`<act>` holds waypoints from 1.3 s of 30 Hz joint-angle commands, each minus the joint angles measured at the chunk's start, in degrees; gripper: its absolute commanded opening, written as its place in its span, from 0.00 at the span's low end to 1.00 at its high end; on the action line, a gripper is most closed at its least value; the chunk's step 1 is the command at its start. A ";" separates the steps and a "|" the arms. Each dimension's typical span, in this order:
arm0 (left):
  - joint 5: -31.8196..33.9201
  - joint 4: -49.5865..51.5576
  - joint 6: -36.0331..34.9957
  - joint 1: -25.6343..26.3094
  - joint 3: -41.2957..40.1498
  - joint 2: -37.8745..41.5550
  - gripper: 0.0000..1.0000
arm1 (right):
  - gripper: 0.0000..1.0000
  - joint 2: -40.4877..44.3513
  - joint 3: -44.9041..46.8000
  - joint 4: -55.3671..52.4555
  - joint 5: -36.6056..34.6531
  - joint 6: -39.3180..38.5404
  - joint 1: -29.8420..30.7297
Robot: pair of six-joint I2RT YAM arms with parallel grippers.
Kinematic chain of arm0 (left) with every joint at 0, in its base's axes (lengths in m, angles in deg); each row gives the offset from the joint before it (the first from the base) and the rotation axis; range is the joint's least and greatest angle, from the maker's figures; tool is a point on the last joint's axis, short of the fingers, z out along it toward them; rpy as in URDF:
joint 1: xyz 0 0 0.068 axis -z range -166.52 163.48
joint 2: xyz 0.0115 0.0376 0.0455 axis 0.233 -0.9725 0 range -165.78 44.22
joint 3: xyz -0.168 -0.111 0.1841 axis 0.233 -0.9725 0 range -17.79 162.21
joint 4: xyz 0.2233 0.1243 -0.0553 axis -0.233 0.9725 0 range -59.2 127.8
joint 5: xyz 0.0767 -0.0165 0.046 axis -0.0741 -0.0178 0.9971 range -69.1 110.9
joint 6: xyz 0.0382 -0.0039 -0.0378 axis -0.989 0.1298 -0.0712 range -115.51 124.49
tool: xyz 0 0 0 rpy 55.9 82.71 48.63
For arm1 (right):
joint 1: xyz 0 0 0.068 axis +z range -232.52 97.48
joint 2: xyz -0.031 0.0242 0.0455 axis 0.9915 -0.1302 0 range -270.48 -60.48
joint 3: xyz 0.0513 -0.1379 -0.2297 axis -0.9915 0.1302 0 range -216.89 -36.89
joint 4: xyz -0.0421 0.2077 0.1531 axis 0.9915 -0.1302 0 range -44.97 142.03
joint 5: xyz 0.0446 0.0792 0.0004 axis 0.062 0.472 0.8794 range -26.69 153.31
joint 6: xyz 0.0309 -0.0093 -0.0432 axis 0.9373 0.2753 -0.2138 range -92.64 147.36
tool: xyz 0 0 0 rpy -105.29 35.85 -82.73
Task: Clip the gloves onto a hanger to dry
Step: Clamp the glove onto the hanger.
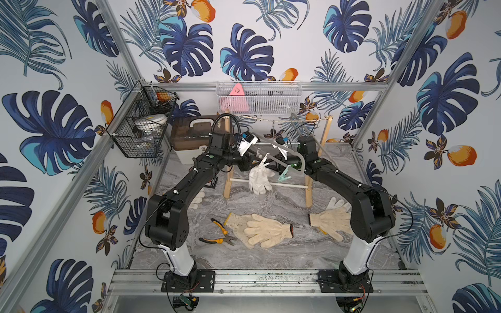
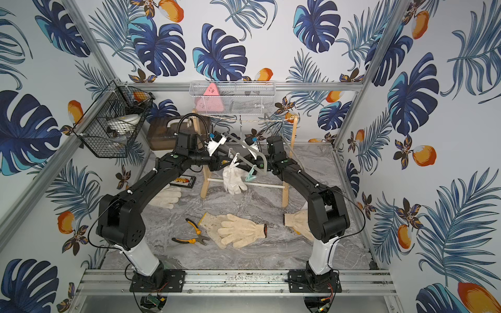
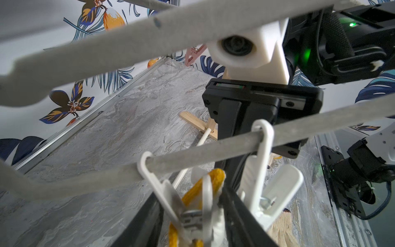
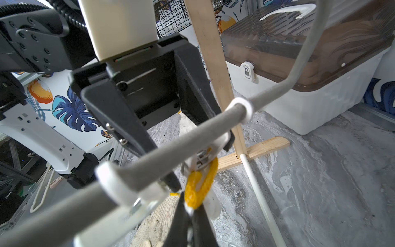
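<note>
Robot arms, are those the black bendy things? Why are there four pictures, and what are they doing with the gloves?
Yes! Those are the left arm and the right arm of one robot. Two pictures look down from above. The other two come from little cameras on the arms' wrists. Each arm ends in a pincher called an end effector. The right end effector is shut, pinching the yellow cuff of the hanging glove. The left end effector is open around the white clip, which seems to grip that cuff on the grey hanger. More gloves and orange-handled pliers lie on the grey table.
</note>
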 commanded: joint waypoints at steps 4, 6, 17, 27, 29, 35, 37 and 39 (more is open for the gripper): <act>1.29 -1.21 -0.56 -0.13 -0.54 1.58 0.73 | 0.00 -0.44 -1.79 -4.92 -3.26 -3.69 -0.09; 2.15 -0.76 -1.01 -0.20 -0.77 2.02 0.76 | 0.00 -0.62 -2.22 -6.49 -4.40 -4.82 -0.16; 8.48 -1.46 -2.21 -0.41 -2.37 3.68 0.87 | 0.20 -0.15 -2.15 -9.39 -11.86 -7.20 -0.09; 14.10 -3.10 -1.07 -0.36 -4.65 6.55 0.99 | 0.52 3.43 0.12 -12.22 -19.56 -10.08 -0.17; 14.50 -2.32 -1.16 -0.33 -4.86 7.09 0.99 | 0.55 4.66 1.54 -11.69 -21.67 -10.23 -0.16; 15.38 -1.84 -0.43 -0.29 -7.82 9.53 0.99 | 0.65 8.19 4.64 -12.33 -27.11 -10.61 -0.31; 15.38 -1.28 0.06 -0.24 -8.44 10.23 0.99 | 0.67 9.22 5.15 -13.10 -28.78 -10.50 -0.38; 15.53 -1.09 0.63 -0.20 -9.47 11.21 0.99 | 0.68 9.96 4.92 -15.02 -31.05 -10.86 -0.48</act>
